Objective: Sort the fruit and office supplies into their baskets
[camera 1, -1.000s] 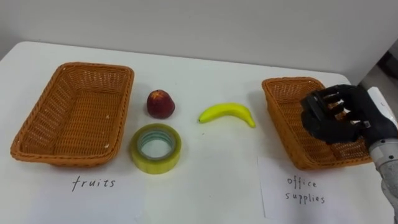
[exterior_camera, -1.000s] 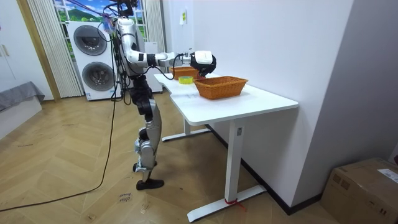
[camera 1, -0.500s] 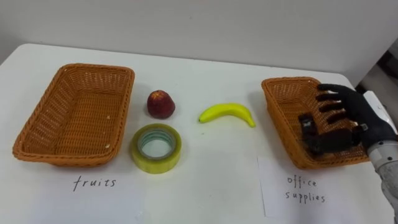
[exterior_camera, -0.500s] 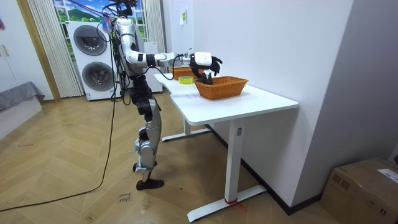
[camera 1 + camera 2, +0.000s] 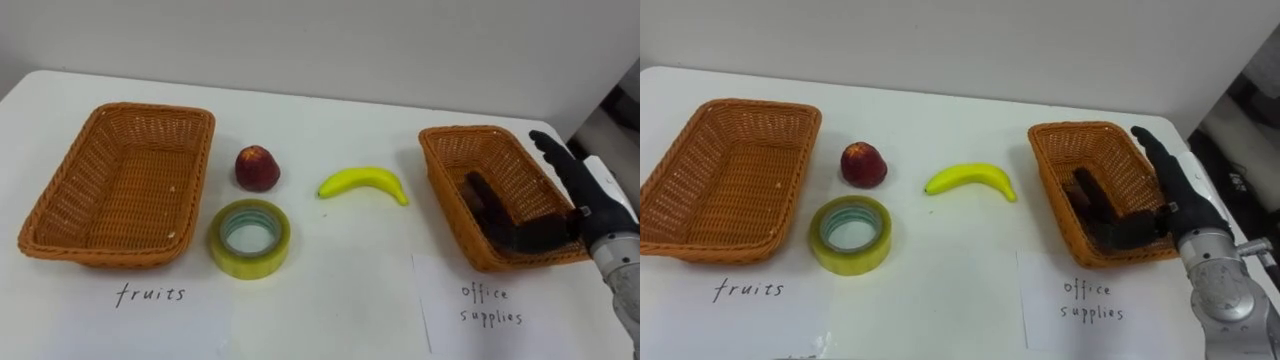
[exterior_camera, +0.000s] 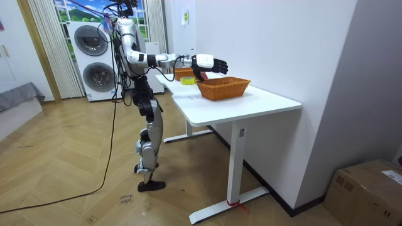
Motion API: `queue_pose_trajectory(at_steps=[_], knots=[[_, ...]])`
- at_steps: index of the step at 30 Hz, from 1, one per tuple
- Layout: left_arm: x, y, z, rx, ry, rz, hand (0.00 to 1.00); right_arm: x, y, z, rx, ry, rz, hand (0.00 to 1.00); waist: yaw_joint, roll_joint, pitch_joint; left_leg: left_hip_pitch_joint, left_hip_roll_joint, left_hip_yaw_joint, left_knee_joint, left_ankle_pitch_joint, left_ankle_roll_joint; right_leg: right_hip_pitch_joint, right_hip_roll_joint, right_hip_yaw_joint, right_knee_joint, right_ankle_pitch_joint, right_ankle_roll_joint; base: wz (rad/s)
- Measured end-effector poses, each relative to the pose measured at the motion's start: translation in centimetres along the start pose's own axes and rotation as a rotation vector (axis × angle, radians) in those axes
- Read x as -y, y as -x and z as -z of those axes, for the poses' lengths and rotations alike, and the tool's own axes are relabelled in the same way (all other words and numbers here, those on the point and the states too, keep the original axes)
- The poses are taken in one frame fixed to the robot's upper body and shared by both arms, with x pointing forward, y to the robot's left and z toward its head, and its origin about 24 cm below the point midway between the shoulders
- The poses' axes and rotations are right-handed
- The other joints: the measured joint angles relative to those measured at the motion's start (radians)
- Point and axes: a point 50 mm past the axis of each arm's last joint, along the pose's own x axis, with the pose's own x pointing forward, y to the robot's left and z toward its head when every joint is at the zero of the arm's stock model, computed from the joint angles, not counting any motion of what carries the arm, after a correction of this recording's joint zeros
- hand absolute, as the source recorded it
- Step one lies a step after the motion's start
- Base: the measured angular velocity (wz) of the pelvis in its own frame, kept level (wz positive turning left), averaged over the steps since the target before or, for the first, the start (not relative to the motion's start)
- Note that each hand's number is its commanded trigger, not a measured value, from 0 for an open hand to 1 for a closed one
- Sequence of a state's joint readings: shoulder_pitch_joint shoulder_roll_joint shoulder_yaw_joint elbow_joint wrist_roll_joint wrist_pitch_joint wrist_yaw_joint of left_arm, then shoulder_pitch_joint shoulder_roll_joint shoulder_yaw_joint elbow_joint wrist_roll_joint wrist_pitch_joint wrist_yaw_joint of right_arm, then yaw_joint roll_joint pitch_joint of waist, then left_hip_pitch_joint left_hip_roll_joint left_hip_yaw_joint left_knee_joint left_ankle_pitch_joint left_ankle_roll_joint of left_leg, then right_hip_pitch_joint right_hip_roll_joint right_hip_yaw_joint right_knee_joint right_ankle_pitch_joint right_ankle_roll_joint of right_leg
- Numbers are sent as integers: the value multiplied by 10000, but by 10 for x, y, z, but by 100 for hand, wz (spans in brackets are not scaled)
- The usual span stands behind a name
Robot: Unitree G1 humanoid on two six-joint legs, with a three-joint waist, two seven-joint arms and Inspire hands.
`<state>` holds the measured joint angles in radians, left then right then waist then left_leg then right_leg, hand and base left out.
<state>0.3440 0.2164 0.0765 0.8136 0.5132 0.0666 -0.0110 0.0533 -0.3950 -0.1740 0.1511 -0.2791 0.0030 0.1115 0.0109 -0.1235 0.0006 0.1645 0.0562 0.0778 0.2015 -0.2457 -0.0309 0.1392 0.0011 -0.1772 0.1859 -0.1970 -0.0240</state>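
Lying in the right basket by the table's right edge is a dark item. Your right hand hovers over that basket's right side, fingers straight and apart, holding nothing. I judge one supply sorted. Next you need the tape near the front edge, then the banana and apple for the left basket. Handwriting along the front edge reads "fruits" and "office supplies".
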Motion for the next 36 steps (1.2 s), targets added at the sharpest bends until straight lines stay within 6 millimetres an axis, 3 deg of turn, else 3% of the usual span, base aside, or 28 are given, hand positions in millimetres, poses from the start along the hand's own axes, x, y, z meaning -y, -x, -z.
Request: queue_pose_trajectory(at_steps=[25, 36], knots=[[-1, 0, 1, -14, -15, -48, 0, 2, 0, -3, 117, 83, 197, 0, 18, 90, 13, -4, -1, 4, -26, 0, 0, -13, 6, 10, 4, -1, 1, 0], [-3, -1, -1, 41, 0, -246, 0, 23, -6, -46, 1905, -250, 1499, 0, -43, 4, 14, -22, 2, 29, -39, 0, 0, -9, 21, 142, -1, -1, 1, 0]])
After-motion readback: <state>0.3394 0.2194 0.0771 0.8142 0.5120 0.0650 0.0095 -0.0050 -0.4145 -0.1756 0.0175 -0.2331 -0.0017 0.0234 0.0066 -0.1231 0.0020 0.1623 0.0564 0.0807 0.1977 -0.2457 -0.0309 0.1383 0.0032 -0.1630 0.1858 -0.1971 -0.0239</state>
